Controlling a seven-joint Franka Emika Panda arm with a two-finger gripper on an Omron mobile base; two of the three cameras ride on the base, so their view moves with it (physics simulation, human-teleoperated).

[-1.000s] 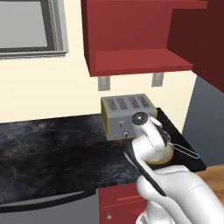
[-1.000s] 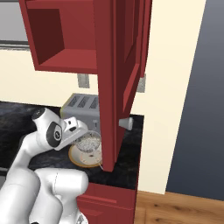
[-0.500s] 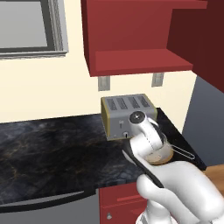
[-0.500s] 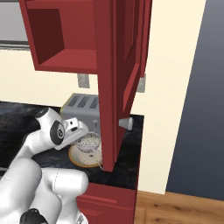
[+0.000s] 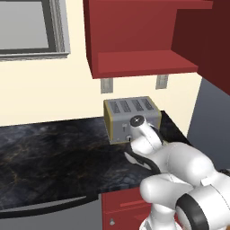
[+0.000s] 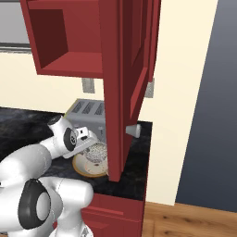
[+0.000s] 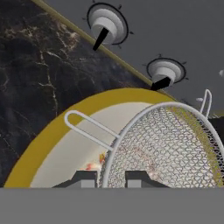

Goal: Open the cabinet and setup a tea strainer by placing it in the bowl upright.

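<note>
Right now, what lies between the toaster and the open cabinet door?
In the right base view, the bowl with the tea strainer in it lies between the toaster and the cabinet door; the gripper is at the strainer.

Cabinet (image 6: 125,69): dark red, silver knob (image 6: 133,130). Bowl (image 7: 52,140): cream inside, tan-yellow rim, reddish flecks near centre. Strainer (image 7: 166,144): silver wire mesh. Toaster (image 5: 132,117): silver-grey, yellowish edges, dials grey with black pointers. Counter (image 5: 54,152): black marble, pale and rust veins. Wall (image 5: 54,85): cream.
</note>
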